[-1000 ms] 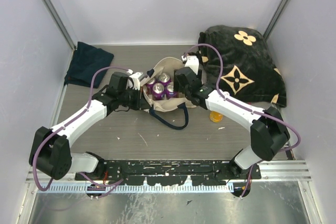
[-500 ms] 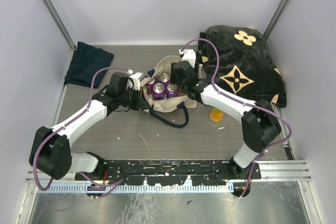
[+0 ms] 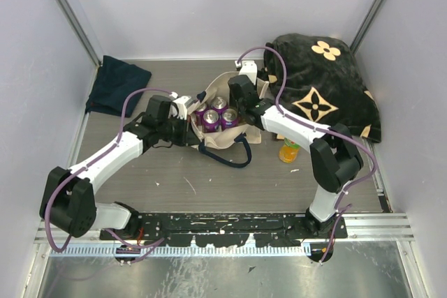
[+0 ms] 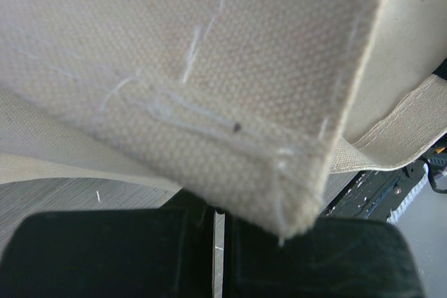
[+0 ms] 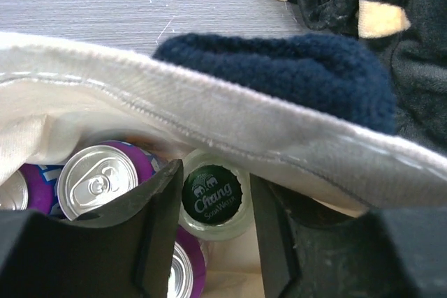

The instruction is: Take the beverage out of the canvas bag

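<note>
The cream canvas bag (image 3: 222, 134) stands open mid-table, its navy handle (image 3: 227, 158) lying in front. Inside are four purple cans (image 3: 210, 116) and a glass bottle with a dark green Chang cap (image 5: 211, 195). My right gripper (image 3: 241, 105) reaches into the bag's right side. In the right wrist view it (image 5: 211, 185) is open, one finger on each side of the bottle cap, under the bag's rim (image 5: 209, 113). My left gripper (image 3: 187, 121) is shut on the bag's left wall (image 4: 209, 68); its fingers (image 4: 140, 256) are almost together.
A black fabric bag with tan flowers (image 3: 325, 88) lies at the back right, touching the canvas bag. A small orange bottle (image 3: 288, 150) stands on the table beside my right forearm. A dark navy cloth (image 3: 117, 85) lies at the back left. Walls close in on both sides.
My right gripper has moved back and left, deeper over the bag's right side, and its elbow has swung inward, uncovering more of the orange bottle. The left arm has not moved.
</note>
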Controlling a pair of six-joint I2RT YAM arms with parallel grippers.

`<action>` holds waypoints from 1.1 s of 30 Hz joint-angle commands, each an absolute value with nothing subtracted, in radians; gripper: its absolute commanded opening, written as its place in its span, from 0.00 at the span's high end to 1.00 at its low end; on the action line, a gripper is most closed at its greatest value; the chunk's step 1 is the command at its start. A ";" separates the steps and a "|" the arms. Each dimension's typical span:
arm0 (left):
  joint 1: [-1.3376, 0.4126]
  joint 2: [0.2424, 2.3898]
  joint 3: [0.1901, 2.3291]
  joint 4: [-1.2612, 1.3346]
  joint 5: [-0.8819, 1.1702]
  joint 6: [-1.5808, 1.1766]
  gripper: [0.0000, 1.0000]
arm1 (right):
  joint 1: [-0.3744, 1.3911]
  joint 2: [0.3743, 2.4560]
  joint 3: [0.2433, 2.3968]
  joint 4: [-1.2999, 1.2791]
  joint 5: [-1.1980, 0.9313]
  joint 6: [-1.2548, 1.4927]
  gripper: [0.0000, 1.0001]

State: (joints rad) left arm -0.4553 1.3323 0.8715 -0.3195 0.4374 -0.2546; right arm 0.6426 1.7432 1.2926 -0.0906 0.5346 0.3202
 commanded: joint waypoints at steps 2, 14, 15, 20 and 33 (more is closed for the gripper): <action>-0.454 1.373 0.891 -0.428 0.407 -0.229 1.00 | 0.636 1.770 1.346 -0.061 0.567 0.302 0.62; -0.454 1.370 0.885 -0.428 0.405 -0.232 1.00 | 0.639 1.690 1.289 -0.021 0.507 0.248 1.00; -0.455 1.369 0.885 -0.428 0.407 -0.231 1.00 | 0.639 1.677 1.287 -0.007 0.504 0.236 1.00; -0.454 1.363 0.885 -0.427 0.407 -0.231 1.00 | 0.643 1.642 1.348 0.004 0.488 0.167 0.99; -0.455 1.358 0.892 -0.429 0.404 -0.231 1.00 | 0.693 1.496 1.500 -0.026 0.427 0.089 0.99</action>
